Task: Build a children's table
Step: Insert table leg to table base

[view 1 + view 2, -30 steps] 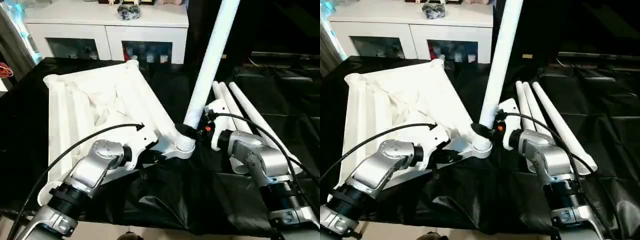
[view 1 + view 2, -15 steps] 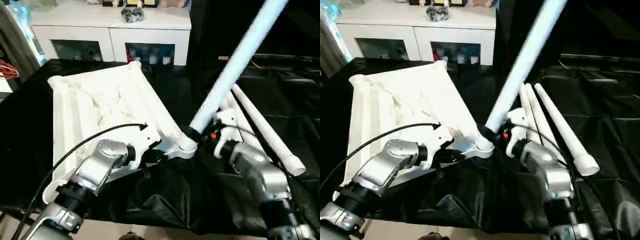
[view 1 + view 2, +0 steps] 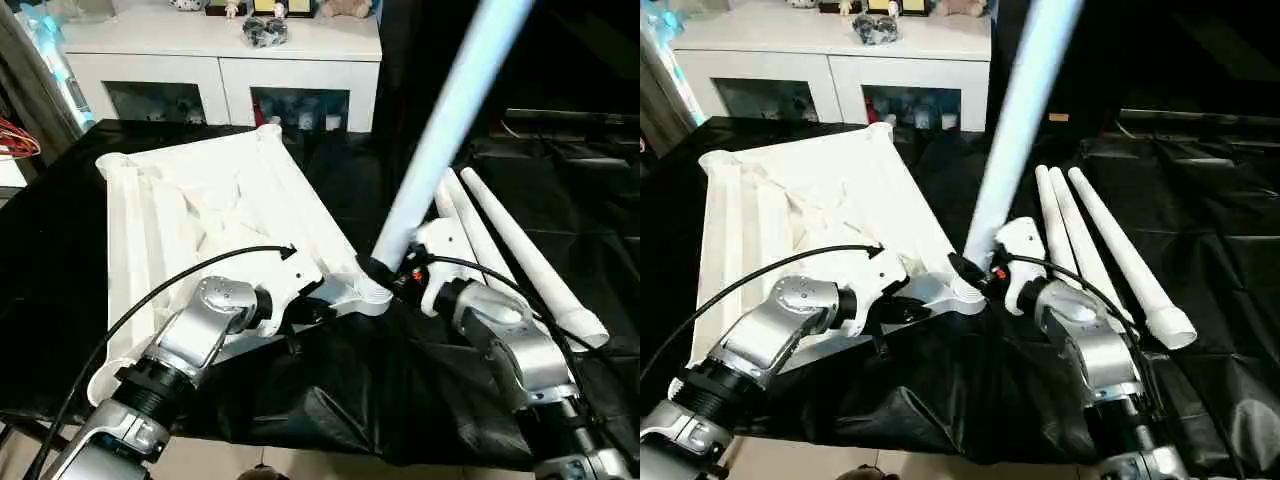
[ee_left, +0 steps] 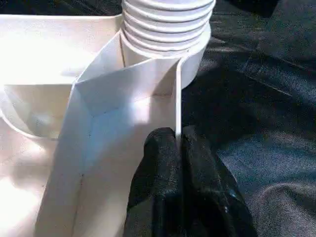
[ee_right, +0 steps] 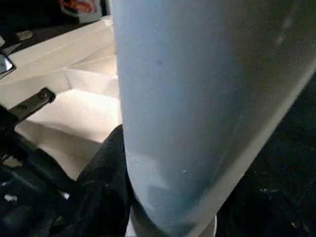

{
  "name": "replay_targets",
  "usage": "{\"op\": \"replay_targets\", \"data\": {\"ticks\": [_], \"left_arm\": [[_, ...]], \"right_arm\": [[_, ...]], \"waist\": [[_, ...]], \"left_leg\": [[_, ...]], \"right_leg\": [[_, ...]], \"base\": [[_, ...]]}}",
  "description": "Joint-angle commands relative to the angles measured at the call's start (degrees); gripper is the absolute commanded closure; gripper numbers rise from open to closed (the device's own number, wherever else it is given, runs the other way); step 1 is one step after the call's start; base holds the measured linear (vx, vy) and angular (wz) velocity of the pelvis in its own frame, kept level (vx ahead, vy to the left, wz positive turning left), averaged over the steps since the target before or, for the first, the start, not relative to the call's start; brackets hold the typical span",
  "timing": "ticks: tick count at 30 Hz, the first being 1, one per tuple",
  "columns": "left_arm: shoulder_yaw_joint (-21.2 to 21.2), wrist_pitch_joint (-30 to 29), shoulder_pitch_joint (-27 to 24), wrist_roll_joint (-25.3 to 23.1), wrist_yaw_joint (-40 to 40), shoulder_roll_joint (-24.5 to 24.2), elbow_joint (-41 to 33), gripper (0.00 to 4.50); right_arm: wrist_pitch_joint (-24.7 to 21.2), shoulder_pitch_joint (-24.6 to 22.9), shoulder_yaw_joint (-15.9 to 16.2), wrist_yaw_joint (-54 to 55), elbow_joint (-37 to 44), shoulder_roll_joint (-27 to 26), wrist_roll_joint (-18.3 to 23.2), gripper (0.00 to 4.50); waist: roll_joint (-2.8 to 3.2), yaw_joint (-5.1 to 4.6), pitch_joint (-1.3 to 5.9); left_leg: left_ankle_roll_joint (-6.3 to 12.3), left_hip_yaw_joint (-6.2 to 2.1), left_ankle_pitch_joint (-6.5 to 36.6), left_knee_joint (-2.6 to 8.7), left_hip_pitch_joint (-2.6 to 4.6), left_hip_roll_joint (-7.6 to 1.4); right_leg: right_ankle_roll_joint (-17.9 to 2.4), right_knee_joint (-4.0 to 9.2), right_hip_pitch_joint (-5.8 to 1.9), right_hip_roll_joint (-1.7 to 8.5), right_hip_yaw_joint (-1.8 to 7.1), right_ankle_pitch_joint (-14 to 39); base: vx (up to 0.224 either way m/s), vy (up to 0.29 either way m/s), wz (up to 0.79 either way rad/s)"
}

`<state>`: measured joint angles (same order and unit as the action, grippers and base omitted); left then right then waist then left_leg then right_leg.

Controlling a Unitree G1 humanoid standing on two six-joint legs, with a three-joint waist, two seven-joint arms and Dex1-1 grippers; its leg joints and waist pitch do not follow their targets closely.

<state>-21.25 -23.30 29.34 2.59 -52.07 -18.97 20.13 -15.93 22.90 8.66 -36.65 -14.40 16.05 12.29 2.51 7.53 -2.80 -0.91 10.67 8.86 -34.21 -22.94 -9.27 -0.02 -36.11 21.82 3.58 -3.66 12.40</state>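
The children's table top (image 3: 200,210) lies upside down on the black cloth, its ribbed underside up. My left gripper (image 4: 177,143) is shut on the thin rim wall just beside the near right corner socket (image 4: 168,29). A long white leg (image 3: 440,130) is held just off that socket (image 3: 372,292), leaning up and to the right. My right gripper (image 3: 387,272) is shut around the leg's lower end, right above the socket. In the right wrist view the leg (image 5: 197,98) stands close up, with one black finger (image 5: 106,187) against it.
Spare white legs (image 3: 520,250) lie side by side on the cloth to the right of my right arm. A white cabinet (image 3: 220,70) with shelf openings stands behind the table. The black cloth (image 3: 340,390) is bunched up at the near edge.
The held leg swung far over to the right, then came back steeper, its foot staying near the corner socket. My left gripper kept its hold on the rim. The camera shifted too.
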Motion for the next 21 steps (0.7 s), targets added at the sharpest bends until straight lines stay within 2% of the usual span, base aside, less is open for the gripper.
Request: {"op": "replay_targets", "data": {"ticks": [1, 2, 4, 7, 10, 13, 14, 15, 16, 17, 19, 21], "left_arm": [[-0.5, 2.0, 1.0, 0.3, -2.1, 0.2, -0.4, 4.5], [-0.8, 2.3, 1.0, 0.0, -2.3, 0.0, -0.4, 4.5], [-1.3, 2.8, 1.1, -0.5, -2.9, -0.1, -0.2, 4.5], [-1.8, 3.5, 1.4, -0.6, -3.6, 0.0, 0.0, 4.5], [-2.2, 4.9, 1.6, -0.5, -4.7, 0.1, -0.2, 4.5], [-2.9, 6.4, 1.5, 0.5, -7.7, -0.1, -1.4, 4.5], [-3.1, 6.8, 1.5, 0.9, -9.0, -0.1, -1.9, 4.5], [-3.6, 7.5, 1.6, 0.9, -10.6, -0.3, -2.2, 4.5], [-4.2, 7.6, 1.8, 0.7, -12.0, -0.6, -2.2, 4.5], [-4.7, 8.0, 2.0, 0.5, -12.9, -0.9, -2.2, 4.5], [-5.0, 8.6, 2.1, 0.2, -13.1, -1.1, -1.9, 4.5], [-5.2, 9.3, 2.5, 0.1, -13.8, -1.1, -1.0, 4.5]], "right_arm": [[-2.5, -0.5, 2.2, -1.0, -5.9, 0.9, -3.3, 2.62], [-2.1, 0.0, 2.5, -1.7, -7.0, 1.0, -3.5, 2.62], [-1.7, 0.7, 2.8, -3.2, -8.8, 1.2, -3.4, 2.62], [-1.1, 0.6, 3.7, -6.6, -10.0, 2.3, -3.2, 2.62], [-0.1, 0.1, 4.5, -9.2, -10.3, 3.4, -3.2, 2.62], [0.7, -0.7, 4.7, -12.0, -10.0, 4.4, -2.5, 2.62], [1.1, -1.0, 4.7, -13.5, -10.0, 4.8, -2.3, 2.62], [1.6, -1.3, 4.8, -14.8, -9.9, 5.2, -2.2, 2.62], [2.3, -1.6, 4.8, -16.1, -9.7, 5.6, -2.1, 2.62], [2.7, -1.9, 4.9, -16.7, -9.4, 5.7, -2.0, 2.62], [2.9, -2.3, 5.0, -17.6, -8.8, 5.9, -1.7, 2.62], [3.2, -3.0, 5.1, -18.9, -7.8, 6.2, -1.2, 2.62]], "waist": [[-0.77, -0.46, 2.87], [-0.67, -0.53, 2.89], [-0.96, -0.65, 2.91], [-0.88, -0.66, 2.93], [-1.15, -0.59, 3.07], [-1.11, -0.39, 3.17], [-1.12, -0.18, 3.21], [-0.9, -0.02, 3.22], [-0.98, -0.01, 3.21], [-0.73, 0.27, 3.31], [-0.86, 0.17, 3.26], [-0.75, 0.27, 3.29]], "left_leg": [[-2.77, -2.7, 23.1, 4.92, 2.2, -4.4], [-2.88, -2.71, 23.4, 4.87, 2.3, -4.4], [-2.66, -2.67, 23.4, 4.85, 2.27, -4.4], [-2.78, -2.68, 23.7, 4.99, 2.34, -4.57], [-2.89, -2.62, 24.0, 5.07, 2.48, -4.64], [-2.4, -2.55, 22.7, 5.17, 2.2, -4.66], [-2.08, -2.47, 22.3, 5.08, 2.26, -4.73], [-2.0, -2.5, 22.3, 5.02, 2.28, -4.69], [-1.91, -2.46, 22.3, 5.06, 2.26, -4.72], [-2.06, -2.46, 22.4, 5.1, 2.48, -4.86], [-2.17, -2.5, 22.7, 5.24, 2.38, -4.84], [-2.4, -2.5, 23.5, 5.27, 2.59, -4.88]], "right_leg": [[-7.2, 6.61, -0.38, 6.27, 3.47, 25.6], [-7.5, 6.56, -0.29, 6.3, 3.49, 25.5], [-7.7, 6.55, -0.35, 6.31, 3.52, 24.9], [-7.8, 6.49, -0.3, 6.26, 3.56, 23.9], [-8.4, 6.37, -0.4, 6.18, 3.55, 21.9], [-9.0, 6.1, -0.71, 6.16, 3.5, 19.2], [-9.2, 6.09, -0.75, 6.27, 3.55, 18.8], [-9.2, 6.13, -0.75, 6.31, 3.56, 18.8], [-9.2, 6.16, -0.75, 6.23, 3.58, 18.7], [-9.4, 6.15, -0.63, 6.17, 3.57, 17.9], [-9.8, 6.01, -0.75, 6.07, 3.52, 17.2], [-9.9, 6.02, -0.72, 6.06, 3.48, 17.3]], "base": [[0.0, 0.0, 0.0], [0.0, 0.0, 0.0], [0.0, 0.0, 0.0], [0.0, 0.0, 0.0], [0.0, 0.0, 0.0], [0.0, 0.0, 0.0], [0.0, 0.0, 0.0], [0.0, 0.0, 0.0], [0.0, 0.0, 0.0], [0.0, 0.0, 0.0], [0.0, 0.0, 0.0], [0.0, 0.0, 0.0]]}}
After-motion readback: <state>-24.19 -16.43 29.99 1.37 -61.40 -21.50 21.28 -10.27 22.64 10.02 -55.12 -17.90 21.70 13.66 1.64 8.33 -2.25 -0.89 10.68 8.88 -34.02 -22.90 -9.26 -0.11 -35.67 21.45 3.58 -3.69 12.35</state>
